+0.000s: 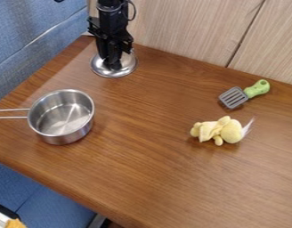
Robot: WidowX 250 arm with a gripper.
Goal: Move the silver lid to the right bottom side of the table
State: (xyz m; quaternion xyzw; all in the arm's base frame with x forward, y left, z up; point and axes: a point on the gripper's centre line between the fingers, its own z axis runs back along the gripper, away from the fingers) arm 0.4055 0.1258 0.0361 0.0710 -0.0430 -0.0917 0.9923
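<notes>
Seeing the lid lying near the upper left corner of the table, beneath the gripper; not managing to tell whether wide or clamped. Probably working on the grasp; next, needing a secure hold before lifting and carrying toward the bottom right.

The place reads as a robot test setup, most likely in a lab or office: a black robot arm hangs over a brown wood-grain table beside light wood-grain panels and blue surfaces. A metal saucepan, a silver lid and a green-handled slotted turner lend it a kitchen touch, yet they share the tabletop with a yellow plush toy. The room's exact type cannot be told.
</notes>
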